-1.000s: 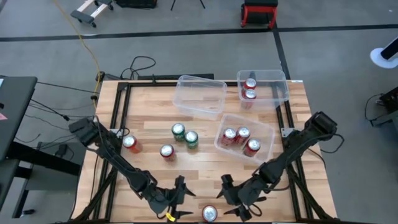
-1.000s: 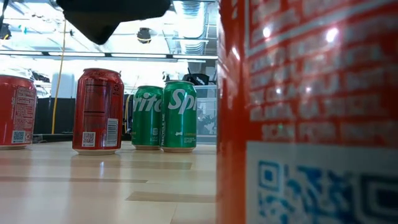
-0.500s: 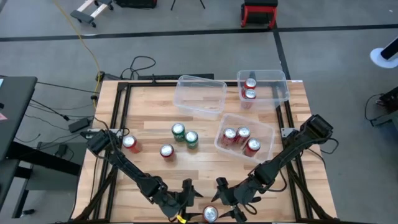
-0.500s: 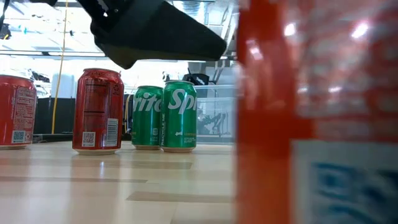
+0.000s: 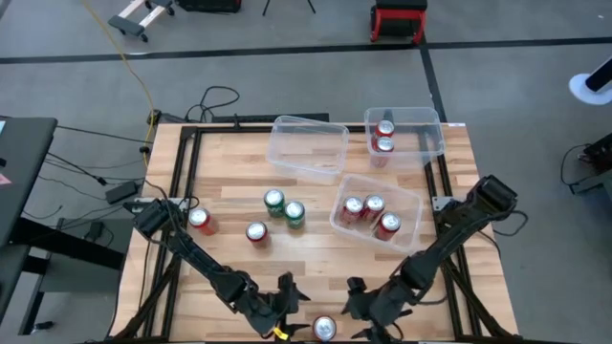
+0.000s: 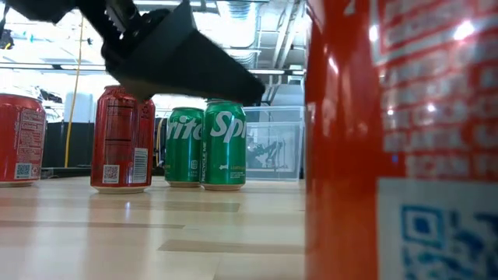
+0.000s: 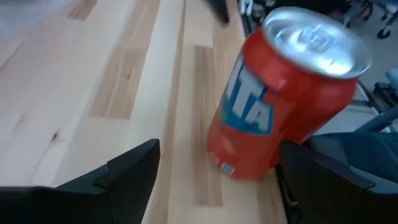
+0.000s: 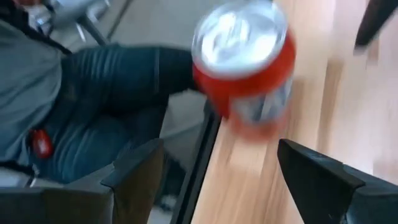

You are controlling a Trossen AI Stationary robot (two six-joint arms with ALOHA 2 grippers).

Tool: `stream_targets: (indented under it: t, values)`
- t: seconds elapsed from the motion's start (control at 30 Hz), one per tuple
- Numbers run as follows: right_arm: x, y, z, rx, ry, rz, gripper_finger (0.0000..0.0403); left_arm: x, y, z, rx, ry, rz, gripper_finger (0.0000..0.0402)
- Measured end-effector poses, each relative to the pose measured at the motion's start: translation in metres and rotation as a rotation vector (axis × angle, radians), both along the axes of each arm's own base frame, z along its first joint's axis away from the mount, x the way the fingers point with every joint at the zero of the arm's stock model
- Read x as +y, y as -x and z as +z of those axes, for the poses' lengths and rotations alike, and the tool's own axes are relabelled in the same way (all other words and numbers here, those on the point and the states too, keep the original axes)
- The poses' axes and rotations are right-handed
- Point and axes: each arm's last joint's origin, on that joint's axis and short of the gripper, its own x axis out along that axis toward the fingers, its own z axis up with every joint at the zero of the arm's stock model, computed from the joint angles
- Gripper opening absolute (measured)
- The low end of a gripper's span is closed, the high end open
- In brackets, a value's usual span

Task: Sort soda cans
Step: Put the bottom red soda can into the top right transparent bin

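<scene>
SODA CAN SORT — status, near edge to far edge.

1. Near edge, centre: 1 red can (image 5: 322,329), upright, unsorted, standing right at the desk (image 5: 229,182) rim. Left end effector (image 5: 284,295) just beside it on one side, right end effector (image 5: 356,302) just beside it on the other. Both w/ fingers spread wide, neither holding anything; can stands free between them, no contact seen. Wrist views: can sits ahead of each pair of open fingers. A person's legs show beyond the desk edge in right wrist view.

2. Mid desk, loose, unsorted:
 - red can (image 5: 255,233), upright
 - red can nr left rail (image 5: 200,221), upright
 - 2 green cans (image 5: 284,207), side by side, touching or nearly so. The low view shows both upright.

3. Mid-right: clear bin (image 5: 411,203), tilted relative to desk edges; holds 3 red cans (image 5: 371,213), upright. Sorted, as judged.

4. Far centre: empty clear bin (image 5: 308,147), nothing inside. Prob. meant for green, only a guess.

5. Far right: third clear bin (image 5: 425,131), 2 red cans (image 5: 384,137) at its left end. Sorted, as judged.

TALLY: 5 in bins, 5 still out (3 red, 2 green). Approx. halfway.

LEFT TO DO: 3 loose reds to a red bin; 2 greens to the empty bin. Near can looks like the next pick; which arm takes it can't be told.
</scene>
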Motion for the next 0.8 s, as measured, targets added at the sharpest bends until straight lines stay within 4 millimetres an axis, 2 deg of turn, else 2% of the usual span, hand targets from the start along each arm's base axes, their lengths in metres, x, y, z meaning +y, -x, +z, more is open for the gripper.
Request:
stream_targets:
  t: [0.13,0.27,0.4,0.63,0.8]
  values:
    - [0.011,0.015,-0.001,0.045,-0.001,0.013,0.0330,0.001,0.001,-0.002,0.025,0.006,0.013,0.0322]
    - [0.024,0.013,0.003,0.001,-0.135,0.211,0.0309,0.001,0.001,-0.002,0.031,0.042,0.033,0.0322]
    - [0.023,-0.003,0.001,-0.099,-0.177,0.283,0.0278,0.001,0.001,-0.002,0.034,0.087,0.055,0.0322]
    - [0.010,-0.036,-0.036,-0.050,-0.240,0.315,0.0246,0.000,0.002,-0.003,0.051,0.143,0.086,0.0322]
    - [-0.001,-0.053,-0.045,-0.098,-0.265,0.298,0.0232,0.000,0.003,-0.003,0.054,0.158,0.093,0.0322]
